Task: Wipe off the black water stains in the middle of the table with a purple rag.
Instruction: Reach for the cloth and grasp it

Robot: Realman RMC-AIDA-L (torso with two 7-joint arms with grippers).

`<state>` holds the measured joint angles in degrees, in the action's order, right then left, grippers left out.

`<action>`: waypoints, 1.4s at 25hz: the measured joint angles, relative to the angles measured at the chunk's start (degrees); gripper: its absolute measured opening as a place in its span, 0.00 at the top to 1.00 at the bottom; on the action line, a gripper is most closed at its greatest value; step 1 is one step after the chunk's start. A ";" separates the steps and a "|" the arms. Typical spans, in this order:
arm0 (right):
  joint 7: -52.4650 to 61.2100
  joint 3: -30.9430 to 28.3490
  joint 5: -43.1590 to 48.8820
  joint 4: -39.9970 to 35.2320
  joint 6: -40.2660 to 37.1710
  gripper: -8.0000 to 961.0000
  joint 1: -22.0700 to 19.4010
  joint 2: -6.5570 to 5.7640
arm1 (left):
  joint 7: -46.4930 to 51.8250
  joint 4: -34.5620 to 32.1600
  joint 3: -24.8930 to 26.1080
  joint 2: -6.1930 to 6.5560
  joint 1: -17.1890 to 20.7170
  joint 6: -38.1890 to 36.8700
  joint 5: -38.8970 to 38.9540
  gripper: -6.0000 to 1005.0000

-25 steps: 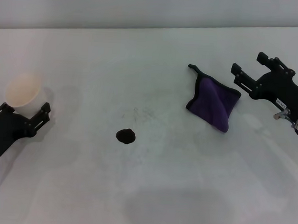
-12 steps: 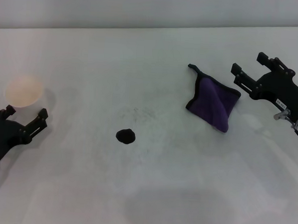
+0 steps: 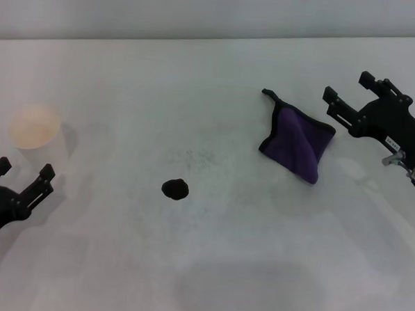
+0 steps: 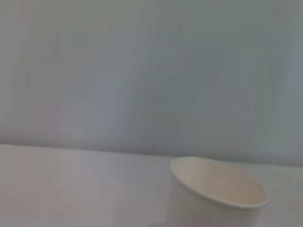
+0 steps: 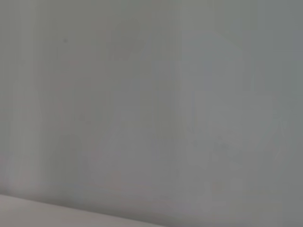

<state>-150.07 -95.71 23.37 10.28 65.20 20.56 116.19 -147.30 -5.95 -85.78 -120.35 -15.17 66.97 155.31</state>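
Note:
The purple rag (image 3: 296, 143) lies folded and a little rumpled on the white table (image 3: 209, 260), right of centre, its black loop pointing away from me. The black water stain (image 3: 174, 189) is a small round blot near the table's middle, left of and nearer to me than the rag. My right gripper (image 3: 347, 95) is open and empty, just right of the rag's far corner. My left gripper (image 3: 22, 176) is open and empty at the left edge, close in front of the cup.
A white paper cup (image 3: 33, 126) stands upright at the far left, just beyond my left gripper; it also shows in the left wrist view (image 4: 215, 196). Faint grey speckles (image 3: 197, 158) lie just beyond the stain. The right wrist view shows a blank wall and a strip of the white table.
My left gripper has drawn back toward me and away from the paper cup, which now stands free. The right gripper, rag and stain have not moved.

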 joint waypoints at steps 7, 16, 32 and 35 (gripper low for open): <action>-1.30 -0.05 -0.23 -0.04 2.96 0.15 -0.03 0.00 | 0.93 0.16 0.26 0.26 4.37 10.68 0.96 0.12; -4.73 1.45 0.30 -0.59 1.90 0.15 0.13 0.00 | 0.95 0.24 2.01 0.57 8.37 21.63 12.21 0.12; 8.75 3.75 0.01 1.00 0.17 0.15 1.98 -0.25 | 1.31 0.86 6.52 0.72 7.82 21.72 12.45 0.12; 11.36 5.77 0.26 1.46 0.03 0.15 4.21 -0.70 | 2.05 1.12 7.73 0.72 7.78 21.59 12.47 0.12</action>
<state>-138.71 -89.94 23.63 11.74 65.23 24.77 115.49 -145.25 -4.83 -78.05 -119.63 -7.39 88.56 167.79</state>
